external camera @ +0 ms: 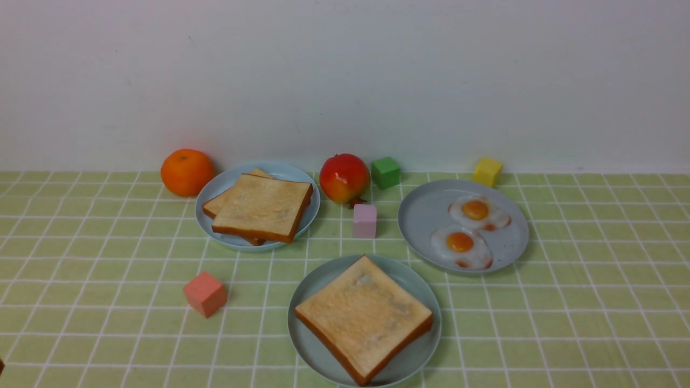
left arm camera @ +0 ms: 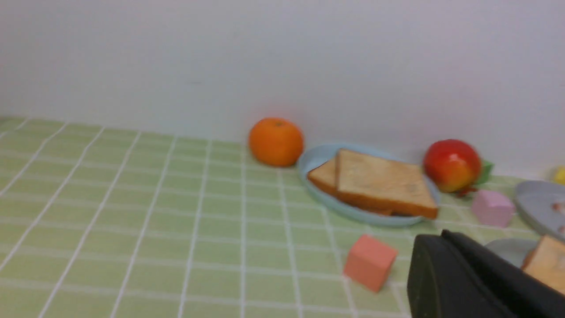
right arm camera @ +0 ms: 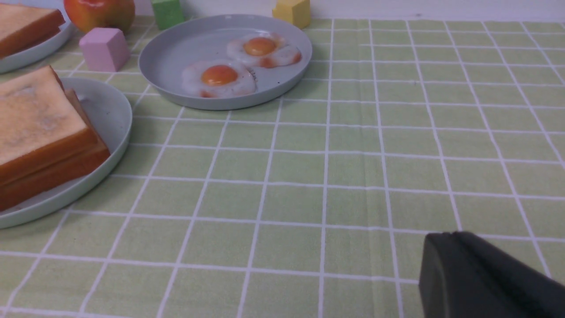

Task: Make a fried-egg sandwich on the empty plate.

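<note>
The pale aqua plate [external camera: 315, 280] sits front and centre with a golden toast slice [external camera: 364, 318] on top. The right wrist view shows two slices [right arm camera: 35, 128] stacked there on the plate [right arm camera: 110, 115]; what lies between them is hidden. Two white fried eggs with orange yolks [external camera: 461, 245] [external camera: 477, 211] lie on a grey plate [external camera: 426, 215] at the right. Neither gripper shows in the front view. My left gripper [left arm camera: 441, 235] is shut and empty, above the cloth near the salmon cube. My right gripper [right arm camera: 450, 234] is shut and empty over bare cloth, right of the stack.
Two more toast slices [external camera: 262, 207] rest on a light blue plate [external camera: 226, 183] at the back left. An orange [external camera: 187, 172], a red fruit [external camera: 344, 178] and green [external camera: 386, 172], yellow [external camera: 487, 171], pink [external camera: 364, 221] and salmon [external camera: 205, 293] cubes stand around the plates. A wall closes the back.
</note>
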Robot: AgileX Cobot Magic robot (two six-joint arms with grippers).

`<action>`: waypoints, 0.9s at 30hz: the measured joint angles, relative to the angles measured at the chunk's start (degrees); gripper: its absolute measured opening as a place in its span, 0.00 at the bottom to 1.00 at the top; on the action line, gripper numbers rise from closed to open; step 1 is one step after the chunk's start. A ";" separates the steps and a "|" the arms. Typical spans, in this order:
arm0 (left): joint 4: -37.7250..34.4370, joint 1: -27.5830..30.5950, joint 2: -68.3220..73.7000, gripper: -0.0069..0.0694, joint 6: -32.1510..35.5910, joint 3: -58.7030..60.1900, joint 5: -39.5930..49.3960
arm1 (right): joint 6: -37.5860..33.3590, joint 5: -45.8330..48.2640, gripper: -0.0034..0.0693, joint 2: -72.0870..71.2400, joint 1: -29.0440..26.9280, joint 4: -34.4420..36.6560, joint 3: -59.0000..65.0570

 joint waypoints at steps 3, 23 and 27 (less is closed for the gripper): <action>-1.45 4.21 -0.11 0.07 0.00 1.91 7.06 | 0.00 0.01 0.06 0.00 0.00 -0.06 0.00; -1.84 4.62 -0.11 0.07 0.00 2.35 12.78 | 0.00 0.01 0.09 -0.04 0.00 -0.06 0.00; -1.84 4.62 -0.11 0.07 0.00 2.35 12.78 | 0.00 0.01 0.09 -0.04 0.00 -0.01 -0.01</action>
